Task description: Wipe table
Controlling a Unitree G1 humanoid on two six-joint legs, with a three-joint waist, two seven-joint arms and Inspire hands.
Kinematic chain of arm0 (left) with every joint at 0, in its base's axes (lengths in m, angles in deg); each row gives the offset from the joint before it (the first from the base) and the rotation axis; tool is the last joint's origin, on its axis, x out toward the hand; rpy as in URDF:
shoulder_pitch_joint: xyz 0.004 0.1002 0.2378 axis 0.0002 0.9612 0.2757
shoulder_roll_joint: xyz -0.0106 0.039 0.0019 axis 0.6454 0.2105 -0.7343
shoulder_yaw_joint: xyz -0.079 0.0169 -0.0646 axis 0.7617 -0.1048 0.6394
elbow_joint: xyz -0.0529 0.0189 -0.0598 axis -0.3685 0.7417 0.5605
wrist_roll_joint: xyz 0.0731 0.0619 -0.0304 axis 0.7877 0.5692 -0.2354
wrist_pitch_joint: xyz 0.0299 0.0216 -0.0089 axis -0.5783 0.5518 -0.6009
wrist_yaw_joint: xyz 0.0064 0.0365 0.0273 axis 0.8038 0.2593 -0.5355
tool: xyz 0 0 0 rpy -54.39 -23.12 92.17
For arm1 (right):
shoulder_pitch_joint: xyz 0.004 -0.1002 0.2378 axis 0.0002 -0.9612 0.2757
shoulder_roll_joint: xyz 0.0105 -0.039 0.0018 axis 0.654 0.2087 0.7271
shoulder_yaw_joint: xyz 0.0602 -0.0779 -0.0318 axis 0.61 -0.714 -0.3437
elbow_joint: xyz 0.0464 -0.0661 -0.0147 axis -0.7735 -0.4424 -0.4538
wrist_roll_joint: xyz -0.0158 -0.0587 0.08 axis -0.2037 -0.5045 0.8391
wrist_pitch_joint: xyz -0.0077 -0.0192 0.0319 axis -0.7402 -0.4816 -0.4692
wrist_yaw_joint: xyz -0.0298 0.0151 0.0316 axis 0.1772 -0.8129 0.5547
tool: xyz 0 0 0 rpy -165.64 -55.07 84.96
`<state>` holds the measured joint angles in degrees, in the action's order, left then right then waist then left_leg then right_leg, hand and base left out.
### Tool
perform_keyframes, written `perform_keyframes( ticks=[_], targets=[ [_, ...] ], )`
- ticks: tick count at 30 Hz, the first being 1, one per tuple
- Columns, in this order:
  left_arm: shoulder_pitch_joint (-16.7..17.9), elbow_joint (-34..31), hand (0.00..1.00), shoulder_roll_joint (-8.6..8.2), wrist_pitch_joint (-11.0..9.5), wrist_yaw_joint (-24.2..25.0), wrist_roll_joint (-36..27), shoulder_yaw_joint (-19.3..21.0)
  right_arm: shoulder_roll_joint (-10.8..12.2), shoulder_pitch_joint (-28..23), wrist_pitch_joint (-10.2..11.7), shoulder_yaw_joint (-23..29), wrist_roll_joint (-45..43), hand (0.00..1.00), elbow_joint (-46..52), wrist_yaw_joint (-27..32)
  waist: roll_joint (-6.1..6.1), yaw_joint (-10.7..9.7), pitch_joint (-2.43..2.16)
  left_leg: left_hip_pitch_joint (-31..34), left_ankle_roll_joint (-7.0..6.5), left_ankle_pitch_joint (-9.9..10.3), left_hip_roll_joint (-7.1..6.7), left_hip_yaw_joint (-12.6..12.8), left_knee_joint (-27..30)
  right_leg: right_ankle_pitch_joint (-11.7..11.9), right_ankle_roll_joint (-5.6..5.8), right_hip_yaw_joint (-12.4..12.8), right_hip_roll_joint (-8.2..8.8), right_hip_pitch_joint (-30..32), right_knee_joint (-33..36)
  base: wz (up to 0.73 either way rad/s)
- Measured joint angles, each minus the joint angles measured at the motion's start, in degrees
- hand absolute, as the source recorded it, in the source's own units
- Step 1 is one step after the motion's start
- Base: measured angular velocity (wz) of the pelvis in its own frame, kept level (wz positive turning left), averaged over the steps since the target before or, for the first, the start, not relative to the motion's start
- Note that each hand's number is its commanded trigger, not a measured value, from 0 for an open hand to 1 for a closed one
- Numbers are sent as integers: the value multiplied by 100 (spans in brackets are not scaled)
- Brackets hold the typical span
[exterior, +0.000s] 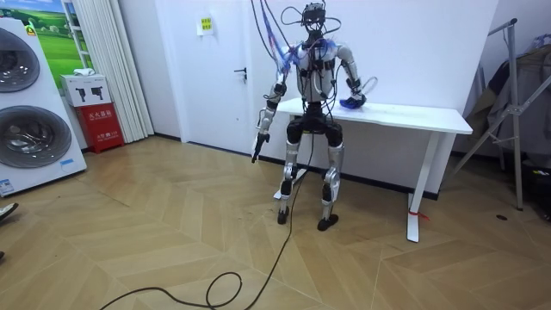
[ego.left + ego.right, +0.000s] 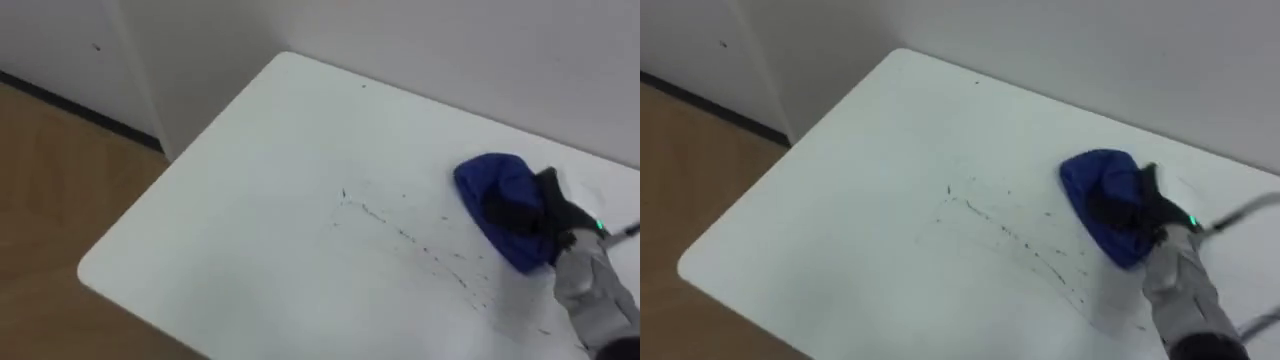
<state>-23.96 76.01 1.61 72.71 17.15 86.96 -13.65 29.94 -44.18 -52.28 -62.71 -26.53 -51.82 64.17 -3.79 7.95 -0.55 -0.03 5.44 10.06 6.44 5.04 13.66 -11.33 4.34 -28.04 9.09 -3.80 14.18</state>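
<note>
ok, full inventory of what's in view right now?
table: 1, white, in front of the robot, against the wall
cloth: 1, blue, on the table's right part
marks: scattered streak, dark, on the tabletop, left of and below the cloth
washing machines: 2, white, stacked, room view's left
box: 1, red, beside the washing machines
door: 1, white, in the back wall
metal stand: 1, grey, room view's right
right hand: dark, on the cloth
left hand: hanging at its side

A lab staged as a home: stacked washing machines (image 1: 26, 112) at nine o'clock (red extinguisher box (image 1: 102, 125) beside), white table (image 1: 422, 118) at one.
</note>
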Motion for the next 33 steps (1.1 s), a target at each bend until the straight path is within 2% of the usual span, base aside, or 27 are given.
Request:
perform_keyframes(
  ticks=[1, 2, 3, 5, 8, 10, 11, 12, 13, 14, 15, 16, 17, 18, 19, 20, 21, 23, 25, 26, 27, 28, 29, 30, 31, 33],
  targets=[
    [-12, -26, 0, 1, -41, -24, 5, 28, -1, -163, 28, 156, 84, 100, -24, 72, -74, -64, 6, -44, -14, -8, -52, -34, -31, -20, 33, 6, 30, -79, -43, 72],
    [-19, -111, 0, -11, -123, -83, 31, 59, -6, -417, 47, 450, 195, 100, -133, 172, -120, -97, -11, -124, -35, -2, -117, -45, -37, -27, 83, 31, 68, -204, -82, 35],
    [-38, -208, 0, -8, -170, -103, 73, 87, -12, -650, 75, 657, 347, 100, -218, 255, -198, -140, -16, -158, -77, 26, -141, -35, -32, -1, 130, 38, 61, -313, -170, 21],
    [-78, -422, 0, -7, -188, -145, 236, 142, -3, -940, 91, 867, 521, 100, -284, 286, -277, -167, -37, -179, -106, 52, -154, -46, -20, 29, 157, 43, 64, -365, -184, 7],
    [-266, -441, 0, 2, -301, -269, 218, 68, -9, -990, 59, 918, 612, 100, -295, 327, -251, -114, -40, -238, -113, 61, -151, -6, -12, 99, 152, 105, 55, -389, -221, -15],
    [-380, -448, 0, -12, -300, -367, 216, -58, 27, -763, -170, 880, 574, 100, -203, 347, -191, -67, -30, -269, -113, 83, -130, 39, -27, 118, 139, 159, 24, -410, -262, -26],
    [-454, -447, 0, -18, -286, -382, 210, -229, 41, -629, -414, 749, 580, 100, -92, 373, -125, 32, -15, -316, -105, 109, -96, 91, -48, 141, 118, 269, -11, -391, -257, -54],
    [-563, -408, 0, -76, -252, -382, 214, -359, 106, -418, -742, 509, 550, 100, 98, 374, -32, 181, -21, -367, -93, 129, -62, 128, -120, 194, 64, 452, -65, -313, -232, -73],
    [-627, -361, 0, -114, -228, -377, 221, -398, 120, -292, -893, 345, 475, 100, 234, 352, 28, 264, -16, -373, -85, 155, -36, 131, -118, 238, 34, 554, -111, -275, -232, -91],
    [-729, -207, 0, -129, -167, -360, 220, -516, 231, -56, -1201, -112, 250, 100, 748, 231, 96, 351, 16, -345, -64, 159, 3, 126, -128, 305, -41, 634, -172, -160, -229, -77],
    [-895, -128, 0, -133, -66, -342, 218, -579, 408, 202, -1418, -793, -87, 100, 1383, 22, 133, 402, 34, -289, -46, 158, 8, 45, -147, 354, -107, 707, -235, -15, -212, -71],
    [-959, -126, 0, -130, -25, -340, 218, -629, 489, 377, -1441, -1165, -288, 100, 1624, -86, 145, 465, 40, -263, -47, 156, 7, 6, -153, 376, -141, 720, -262, 73, -186, -55],
    [-1062, -68, 0, -132, 14, -335, 207, -703, 685, 782, -1438, -1768, -730, 100, 1988, -304, 184, 581, 113, -240, -34, 139, 25, -69, -154, 399, -186, 735, -315, 136, -170, -25],
    [-1217, -66, 0, -133, 78, -335, 222, -858, 958, 1124, -1435, -2254, -1024, 100, 2303, -517, 161, 690, 123, -166, -11, 84, 39, -116, -189, 388, -215, 738, -342, 215, -160, 0],
    [-1277, -63, 0, -136, 84, -333, 224, -959, 1077, 1300, -1409, -2486, -1116, 100, 2397, -603, 127, 752, 114, -137, -6, 51, 35, -148, -221, 380, -220, 738, -348, 242, -162, 19],
    [-1361, -62, 0, -171, 98, -323, 224, -1085, 1256, 1625, -1312, -2821, -1194, 100, 2436, -750, 153, 945, 134, -128, -19, -5, 27, -184, -288, 380, -225, 723, -353, 265, -189, 27],
    [-1327, -79, 0, -185, 109, -322, 223, -1167, 1451, 1818, -1225, -3004, -1370, 100, 2395, -877, 134, 1127, 123, -161, -32, -46, 12, -238, -321, 381, -217, 670, -352, 212, -259, 23],
    [-1130, -160, 0, -191, 182, -339, 206, -1153, 1655, 1826, -1064, -3148, -1560, 100, 2216, -951, 111, 1282, 118, -268, -45, -57, -24, -296, -356, 377, -177, 600, -325, 101, -306, 38],
    [-866, -214, 0, -182, 307, -348, 179, -1122, 1642, 1522, -985, -3159, -1769, 100, 2071, -940, 90, 1268, 113, -292, -70, -44, -60, -389, -346, 389, -155, 412, -289, -57, -360, 49],
    [-693, -262, 0, -206, 355, -348, 181, -1121, 1596, 1185, -981, -3141, -1812, 100, 1827, -920, 92, 1237, 115, -322, -73, -43, -104, -400, -342, 379, -132, 401, -245, -132, -370, 34],
    [-551, -266, 0, -277, 354, -348, 184, -1111, 1588, 694, -714, -2847, -1560, 100, 1751, -650, 146, 1207, 126, -409, -111, -21, -149, -383, -349, 365, -85, 410, -199, -240, -390, 23],
    [-449, -284, 0, -313, 354, -350, 200, -1079, 1581, 499, -566, -2763, -1549, 100, 1776, -499, 171, 1137, 126, -454, -118, -17, -175, -359, -353, 359, -62, 411, -176, -298, -420, 16],
    [-261, -320, 0, -356, 340, -358, 211, -963, 1549, 197, -264, -2628, -1568, 100, 1768, -206, 164, 885, 125, -527, -121, -15, -263, -322, -353, 293, 49, 398, -101, -430, -488, 14],
    [-232, -292, 0, -354, 334, -367, 238, -799, 1456, -148, -13, -2364, -1575, 100, 1775, 131, 151, 687, 121, -581, -123, -14, -324, -298, -377, 245, 126, 407, -54, -529, -568, 18],
    [-252, -268, 0, -354, 325, -374, 259, -685, 1393, -342, 90, -2193, -1581, 100, 1794, 317, 147, 600, 113, -584, -124, -14, -334, -271, -380, 235, 140, 417, -43, -544, -573, 10],
    [-395, -156, 0, -319, 218, -538, 717, -253, 1025, -1165, 434, -1570, -1429, 100, 1835, 1167, 143, 281, 102, -587, -131, -18, -347, -149, -388, 228, 152, 462, -22, -535, -565, -3]
  ],
)
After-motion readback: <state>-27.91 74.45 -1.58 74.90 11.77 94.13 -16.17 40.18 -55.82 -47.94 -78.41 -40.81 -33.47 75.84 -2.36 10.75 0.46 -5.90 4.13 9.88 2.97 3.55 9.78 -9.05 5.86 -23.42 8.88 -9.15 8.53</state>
